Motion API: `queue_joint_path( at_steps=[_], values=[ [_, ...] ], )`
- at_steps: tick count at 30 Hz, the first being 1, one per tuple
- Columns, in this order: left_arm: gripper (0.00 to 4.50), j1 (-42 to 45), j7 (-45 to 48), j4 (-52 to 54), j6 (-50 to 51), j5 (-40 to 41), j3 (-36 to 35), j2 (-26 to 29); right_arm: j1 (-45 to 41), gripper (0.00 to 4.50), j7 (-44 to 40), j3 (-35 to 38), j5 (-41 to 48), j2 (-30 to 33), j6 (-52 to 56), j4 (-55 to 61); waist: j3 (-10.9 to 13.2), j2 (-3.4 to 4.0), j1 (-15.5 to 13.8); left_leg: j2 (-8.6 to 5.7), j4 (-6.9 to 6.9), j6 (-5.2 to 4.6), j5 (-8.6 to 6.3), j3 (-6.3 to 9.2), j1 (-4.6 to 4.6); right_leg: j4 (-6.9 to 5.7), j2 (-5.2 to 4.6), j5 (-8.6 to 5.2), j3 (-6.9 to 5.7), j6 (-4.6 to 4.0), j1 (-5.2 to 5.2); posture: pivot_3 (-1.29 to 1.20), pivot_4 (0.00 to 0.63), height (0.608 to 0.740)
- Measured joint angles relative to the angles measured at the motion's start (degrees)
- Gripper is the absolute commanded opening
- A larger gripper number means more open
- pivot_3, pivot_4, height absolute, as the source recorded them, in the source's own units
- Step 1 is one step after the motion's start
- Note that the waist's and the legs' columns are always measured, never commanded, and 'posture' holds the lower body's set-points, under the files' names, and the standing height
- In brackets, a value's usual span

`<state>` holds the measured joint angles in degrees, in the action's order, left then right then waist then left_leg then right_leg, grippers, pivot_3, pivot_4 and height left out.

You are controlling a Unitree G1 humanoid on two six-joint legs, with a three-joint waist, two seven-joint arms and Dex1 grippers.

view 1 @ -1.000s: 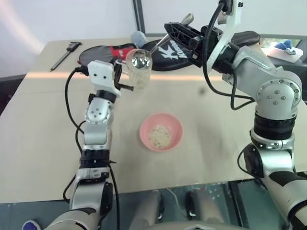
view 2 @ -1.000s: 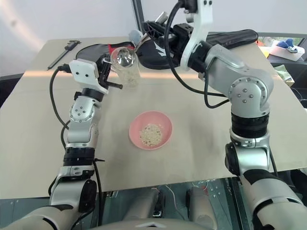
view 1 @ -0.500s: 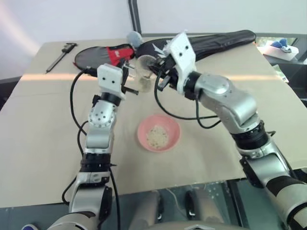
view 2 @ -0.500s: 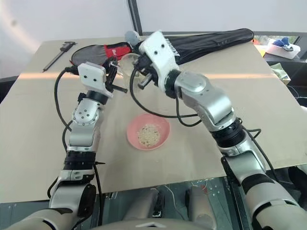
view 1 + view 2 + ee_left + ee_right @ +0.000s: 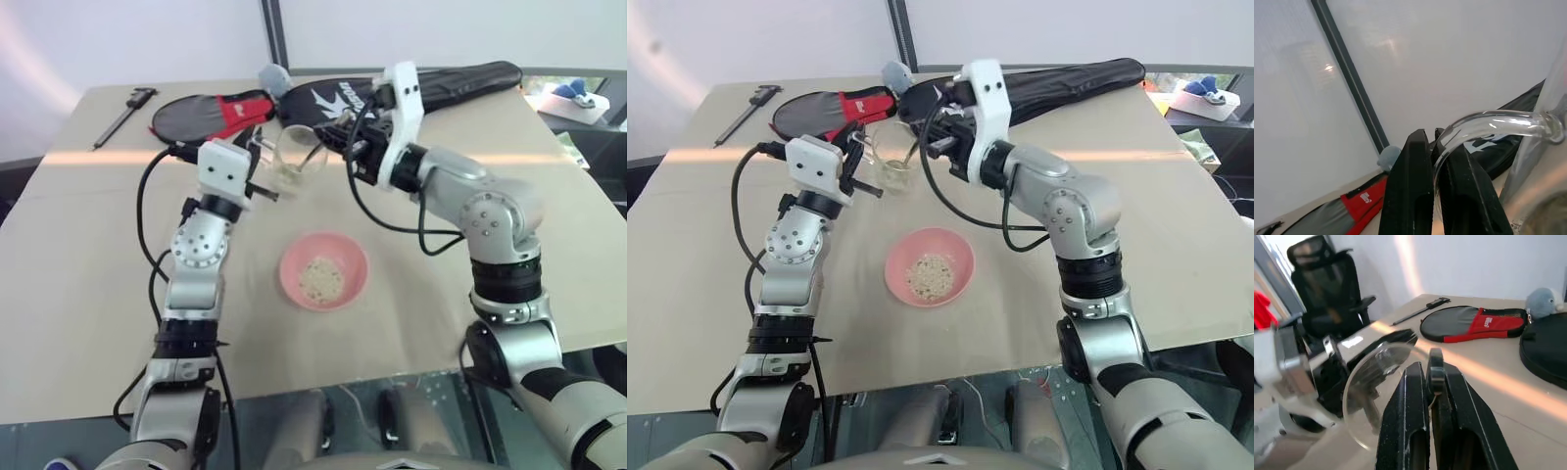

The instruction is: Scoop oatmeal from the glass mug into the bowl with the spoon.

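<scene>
My left gripper (image 5: 1436, 147) is shut on the thin handle of the glass mug (image 5: 296, 153) and holds it above the table, behind the bowl. A pale layer of oatmeal lies in the mug's bottom. My right gripper (image 5: 1431, 377) is shut on the handle of the spoon (image 5: 1435, 363), right beside the mug's rim (image 5: 1371, 382), and the spoon slants down into the mug. The pink bowl (image 5: 290, 285) sits on the table nearer to me, with a small heap of oatmeal (image 5: 320, 277) in it.
At the back of the table lie a red-and-black racket cover (image 5: 211, 110), a long black bag (image 5: 446, 83) and a grey plush toy (image 5: 273, 76). A dark caliper tool (image 5: 125, 110) lies at the far left corner. A white box (image 5: 570, 100) stands off the table's right.
My right arm has come down and to the left, bringing the spoon from the mug's mouth down into it. The mug has tipped further over. The camera has shifted slightly.
</scene>
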<state>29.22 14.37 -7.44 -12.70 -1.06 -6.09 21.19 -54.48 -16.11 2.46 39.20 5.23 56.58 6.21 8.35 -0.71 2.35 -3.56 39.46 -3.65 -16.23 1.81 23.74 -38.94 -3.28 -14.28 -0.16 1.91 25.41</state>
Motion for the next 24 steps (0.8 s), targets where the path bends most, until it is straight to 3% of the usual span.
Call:
queue_joint_path(
  at_steps=[8,18,24],
  values=[
    [0.06,0.5,0.7,-5.4,-1.9,-1.7,0.3,1.4,-0.7,0.0,5.7,9.4,7.6,-0.1,8.0,0.0,0.0,0.0,0.0,-0.01,0.0,0.0,0.0,0.0,0.01,0.0,-0.01,0.0,0.01,0.0,0.0,0.0,0.15,0.74],
    [0.06,2.7,3.0,-9.0,-6.1,-2.1,1.7,3.7,-3.4,0.0,19.3,21.1,19.6,-2.9,15.7,-1.3,0.0,0.01,0.1,-0.01,-0.01,0.0,0.0,-0.02,0.0,-0.03,-0.01,0.0,0.02,0.0,0.01,0.0,0.15,0.74],
    [0.06,3.2,3.4,-9.3,-6.8,-2.1,1.7,4.1,-3.9,0.0,25.8,23.1,25.5,-3.3,17.6,-2.8,0.0,0.01,0.1,-0.02,-0.02,0.0,0.0,-0.04,0.01,-0.02,-0.02,0.0,0.03,0.0,0.01,0.0,0.15,0.74]
  ],
)
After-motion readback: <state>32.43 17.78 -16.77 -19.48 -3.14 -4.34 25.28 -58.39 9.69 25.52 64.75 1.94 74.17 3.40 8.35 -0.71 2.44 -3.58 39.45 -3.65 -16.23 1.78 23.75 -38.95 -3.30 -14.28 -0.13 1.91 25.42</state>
